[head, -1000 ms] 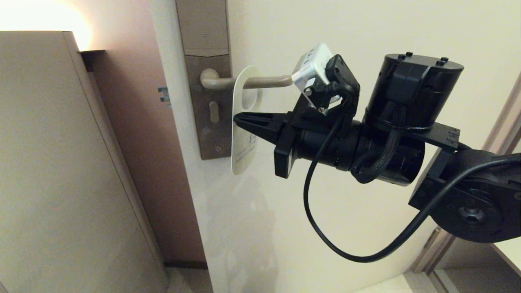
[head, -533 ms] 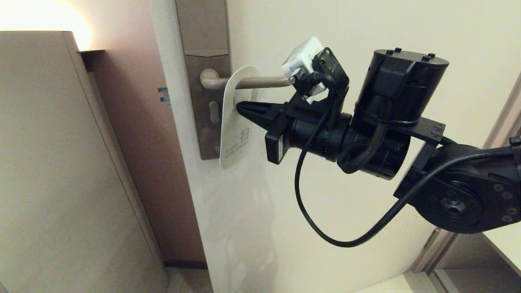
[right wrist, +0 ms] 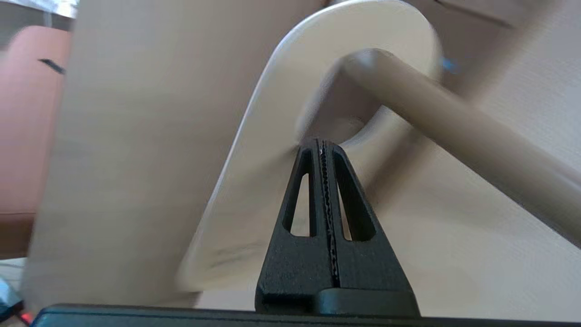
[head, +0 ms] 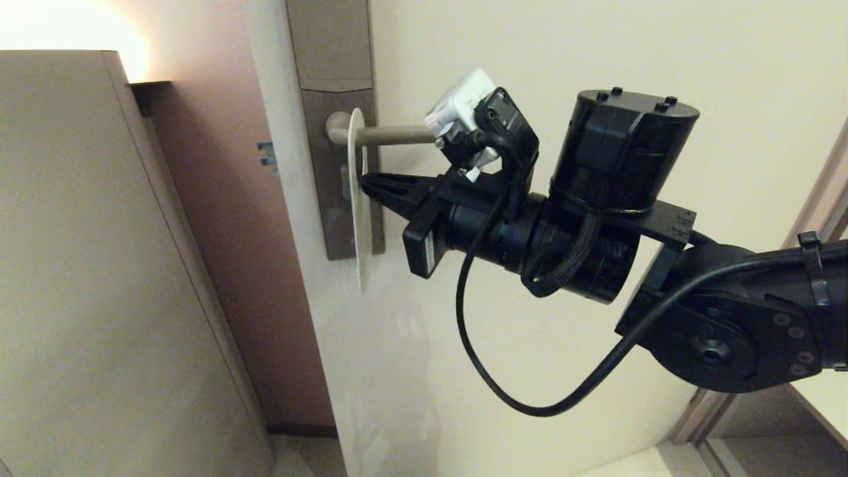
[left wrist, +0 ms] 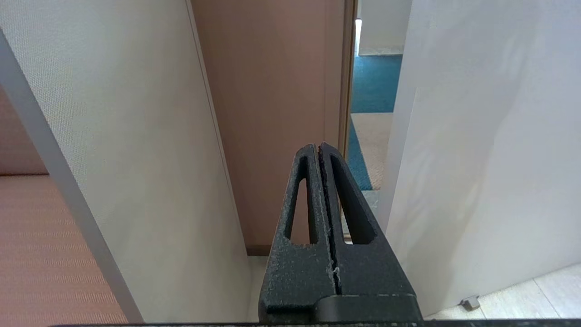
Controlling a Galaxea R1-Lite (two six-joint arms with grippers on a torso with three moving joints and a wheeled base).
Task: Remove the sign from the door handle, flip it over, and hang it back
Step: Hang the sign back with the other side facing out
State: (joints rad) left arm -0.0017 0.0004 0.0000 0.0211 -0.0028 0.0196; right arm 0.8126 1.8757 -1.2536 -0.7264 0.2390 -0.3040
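Observation:
The sign (head: 358,212) hangs on the door handle (head: 394,136), close to the brown backplate (head: 333,199), and shows edge-on in the head view. Its white side (right wrist: 272,136) faces my right wrist camera, with the handle (right wrist: 454,131) passing through its hole. My right gripper (head: 364,182) is shut and reaches in level just under the handle. Its tip (right wrist: 321,144) presses on the sign's face at the lower rim of the hole, with nothing between the jaws. My left gripper (left wrist: 319,147) is shut and empty, parked low and away from the handle.
A tall beige cabinet panel (head: 99,265) stands to the left of the cream door (head: 596,53). A door frame (head: 818,192) runs along the right edge. A black cable (head: 497,391) loops under my right wrist.
My right gripper has moved left along the handle, pushing the sign toward the backplate. The sign has swung from showing its white face to edge-on in the head view.

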